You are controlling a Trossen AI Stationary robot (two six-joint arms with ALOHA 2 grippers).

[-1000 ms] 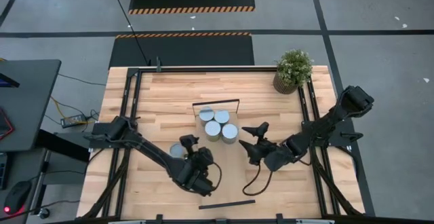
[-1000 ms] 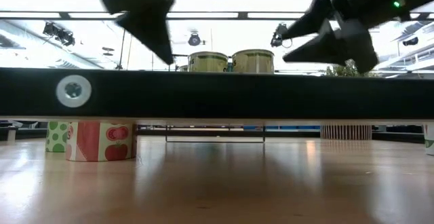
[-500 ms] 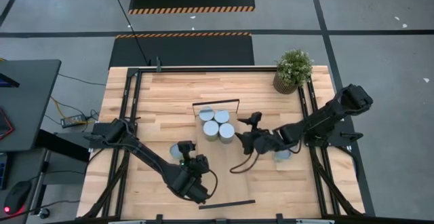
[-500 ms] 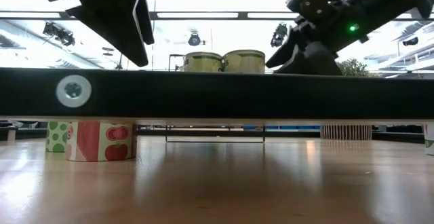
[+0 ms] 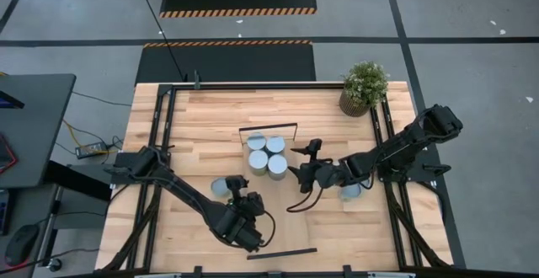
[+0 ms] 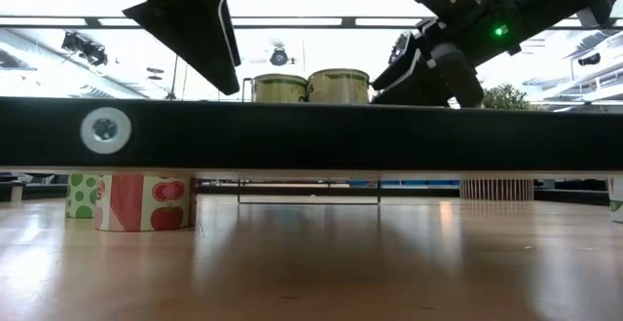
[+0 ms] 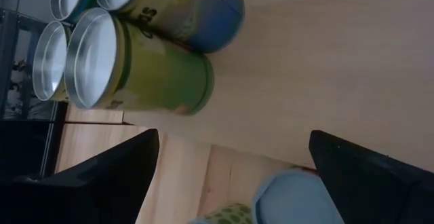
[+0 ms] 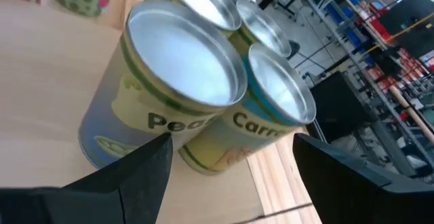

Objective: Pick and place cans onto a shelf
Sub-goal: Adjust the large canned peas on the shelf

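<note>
Right hand (image 5: 292, 162), part open and empty, crowds the shelf's (image 5: 244, 135) cans (image 5: 267, 153); should back out toward three o'clock. Left hand (image 5: 246, 195) gapes wide over a counter (image 5: 194, 118) can (image 5: 221, 187), ready to drop and grab.

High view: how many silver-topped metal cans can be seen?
6. Four silver-grey cylindrical metal cans cluster together at the centre; one stands beside the left arm; one beside the right arm. Another may be hidden under an arm.

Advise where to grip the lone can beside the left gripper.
Probably its side wall, from above with the open left gripper: the can stands upright, round top up, clear of the four grouped cans, so both flanks are free.
</note>
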